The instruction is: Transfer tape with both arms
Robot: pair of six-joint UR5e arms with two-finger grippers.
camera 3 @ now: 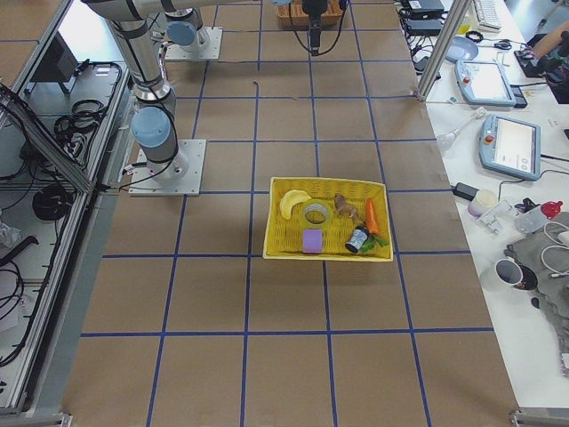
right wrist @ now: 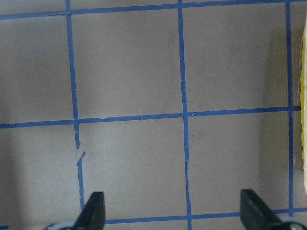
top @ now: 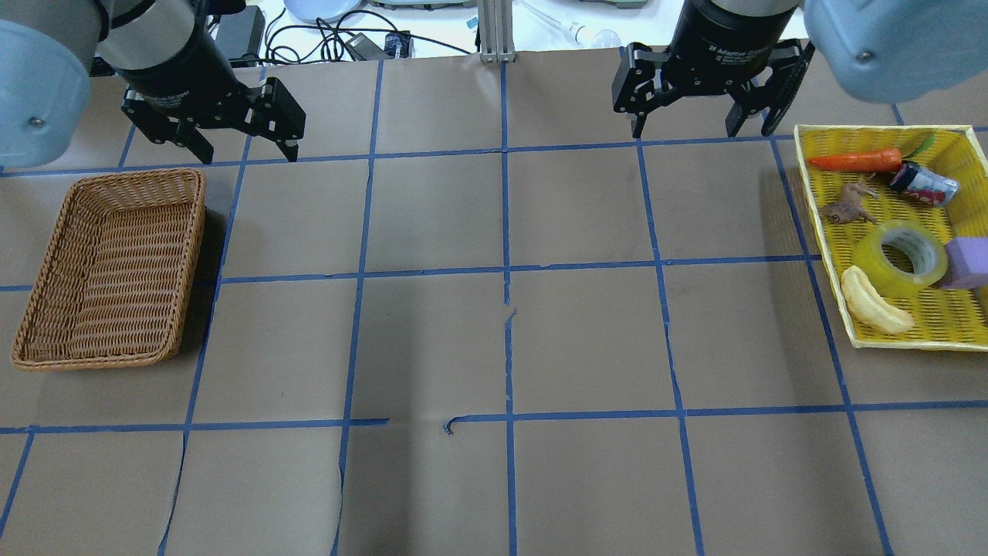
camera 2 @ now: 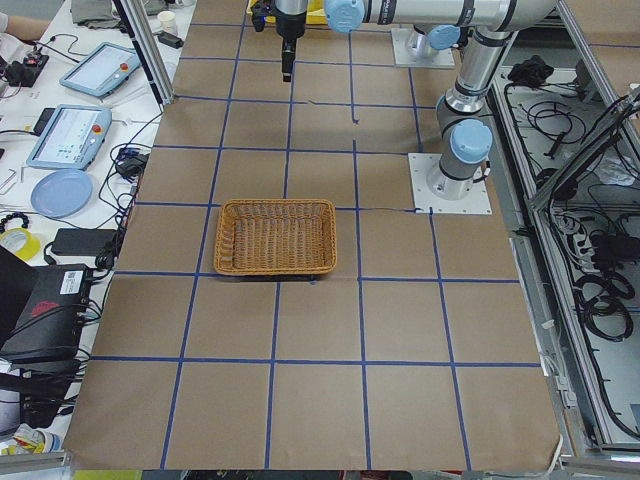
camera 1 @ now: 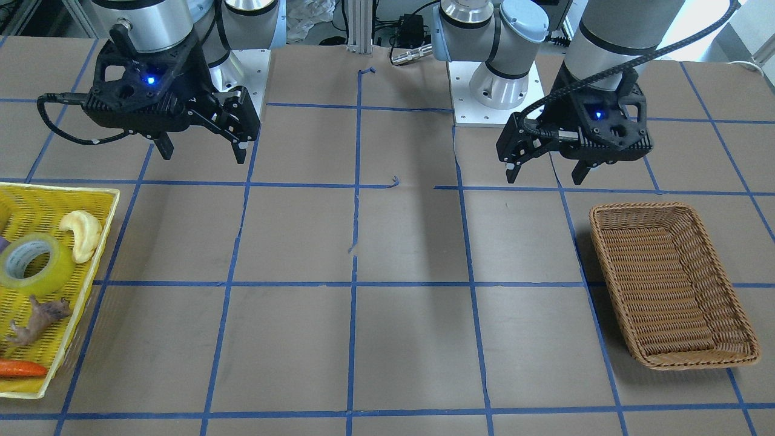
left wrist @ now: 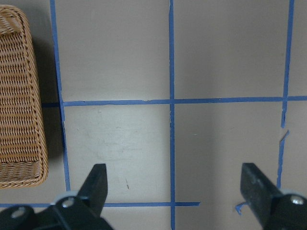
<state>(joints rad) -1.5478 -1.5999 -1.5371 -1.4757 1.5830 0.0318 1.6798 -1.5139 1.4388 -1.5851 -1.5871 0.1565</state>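
Observation:
The tape (camera 1: 53, 275), a translucent yellow roll with a grey-white core, lies flat in a yellow plastic basket (camera 1: 60, 191). It also shows in the overhead view (top: 874, 266) and the exterior right view (camera 3: 315, 221). My right gripper (camera 1: 203, 151) (top: 683, 130) hangs open and empty above the table, beyond the yellow basket's far corner, well apart from the tape. My left gripper (camera 1: 545, 175) (top: 248, 154) hangs open and empty just beyond the wicker basket (top: 108, 270). Both wrist views show open jaws over bare table: left gripper (left wrist: 175, 191), right gripper (right wrist: 172, 211).
The yellow basket (top: 824, 232) also holds a pale banana toy (top: 872, 309), a brown toy animal (top: 849, 205), a carrot (top: 857, 161), a small can (top: 922, 185) and a purple block (top: 969, 262). The wicker basket (camera 1: 666, 284) is empty. Blue tape lines grid the brown table.

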